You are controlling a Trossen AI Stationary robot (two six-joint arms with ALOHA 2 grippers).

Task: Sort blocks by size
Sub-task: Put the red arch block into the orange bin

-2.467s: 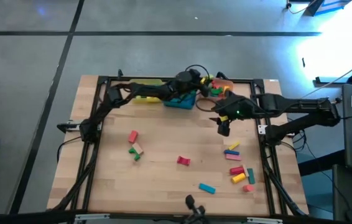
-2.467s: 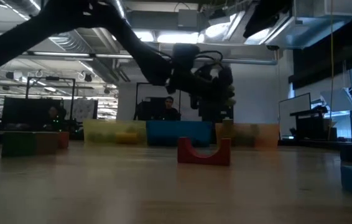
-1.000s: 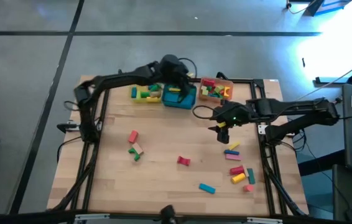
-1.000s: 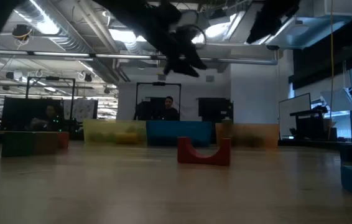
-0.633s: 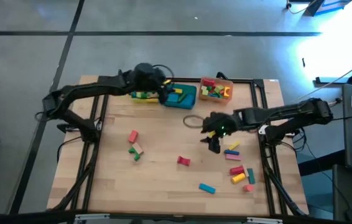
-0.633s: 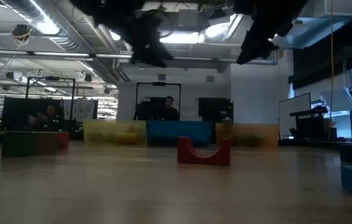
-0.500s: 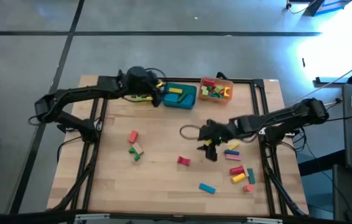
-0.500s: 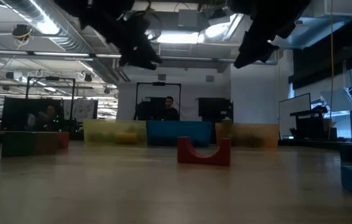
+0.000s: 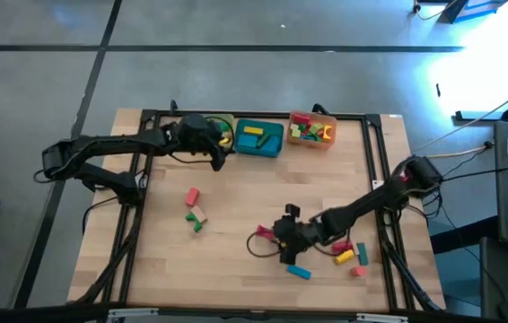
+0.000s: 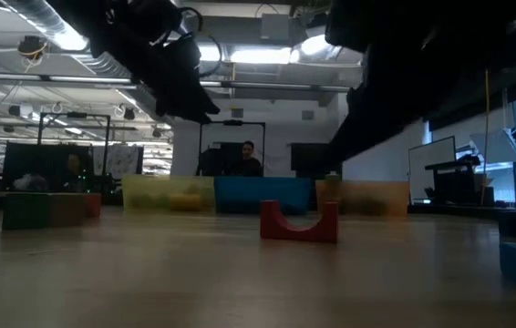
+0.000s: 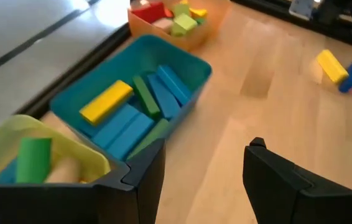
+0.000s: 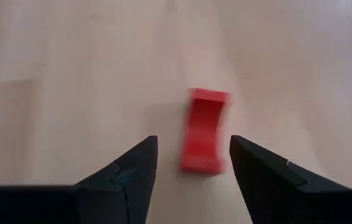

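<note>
Right claw spread above red arch

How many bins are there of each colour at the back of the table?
yellow tray: 1
teal tray: 1
orange tray: 1
Total: 3

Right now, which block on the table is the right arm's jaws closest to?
The red arch block, lying alone mid-table, straight ahead of the open right gripper. The other loose blocks lie farther off.
</note>
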